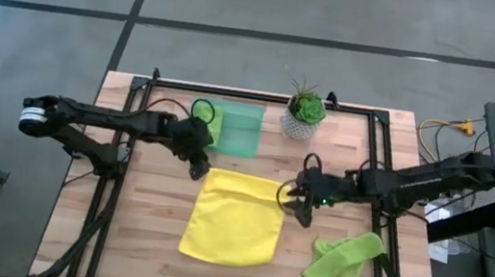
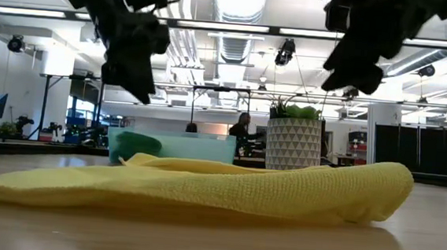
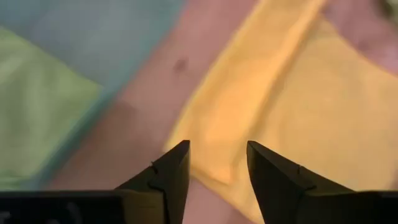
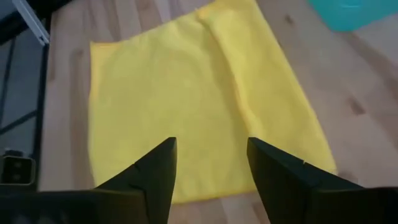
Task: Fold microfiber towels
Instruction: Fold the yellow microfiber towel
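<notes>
While tools hover, yellow towel point(image 1: 234, 217) lies flat.

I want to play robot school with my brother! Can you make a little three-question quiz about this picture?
1. True or false: the yellow towel lies on the wooden table.
2. What sits in the white pot? A) a plant B) a spoon C) a ball
3. Fill in: both the left gripper and the right gripper hang ____ and hold nothing.

Key: 1 true; 2 A; 3 open.
</notes>
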Available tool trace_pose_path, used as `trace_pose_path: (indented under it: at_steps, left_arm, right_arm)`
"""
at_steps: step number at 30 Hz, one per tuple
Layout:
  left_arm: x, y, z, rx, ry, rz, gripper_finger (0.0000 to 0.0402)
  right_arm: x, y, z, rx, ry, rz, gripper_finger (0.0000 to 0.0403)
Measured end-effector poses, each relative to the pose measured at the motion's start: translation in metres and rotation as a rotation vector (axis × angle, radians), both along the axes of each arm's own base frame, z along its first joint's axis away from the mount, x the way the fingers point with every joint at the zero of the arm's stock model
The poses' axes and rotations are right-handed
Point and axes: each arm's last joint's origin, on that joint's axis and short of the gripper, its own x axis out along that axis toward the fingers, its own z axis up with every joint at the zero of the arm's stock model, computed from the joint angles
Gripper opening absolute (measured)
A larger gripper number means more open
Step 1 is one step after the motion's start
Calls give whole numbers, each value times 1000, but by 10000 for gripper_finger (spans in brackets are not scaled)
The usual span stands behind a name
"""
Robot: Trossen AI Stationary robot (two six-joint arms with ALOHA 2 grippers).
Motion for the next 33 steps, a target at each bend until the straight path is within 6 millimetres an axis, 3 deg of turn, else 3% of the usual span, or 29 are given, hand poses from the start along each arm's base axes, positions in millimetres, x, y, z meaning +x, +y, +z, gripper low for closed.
trace_pose_path:
  at_steps: [6, 11, 16, 22, 27, 33]
  left_arm:
    - [15, -26, -1, -62, -100, -86, 139]
    - [30, -66, -4, -118, -173, -261, 139]
    - [45, -100, -26, -147, -133, -337, 137]
    - [55, -107, -41, -161, -77, -333, 122]
    - [56, -109, -36, -186, -111, -380, 111]
    - [54, -109, -29, -179, -145, -434, 107]
  right_arm:
    - [6, 22, -30, 24, 61, 48, 187]
    - [7, 51, -48, 117, 129, 191, 187]
    - [9, 86, -60, 193, 92, 221, 187]
    - [17, 125, -81, 274, -51, 95, 187]
    - [21, 146, -98, 285, -36, 5, 187]
    - [14, 170, -102, 352, -23, -21, 187]
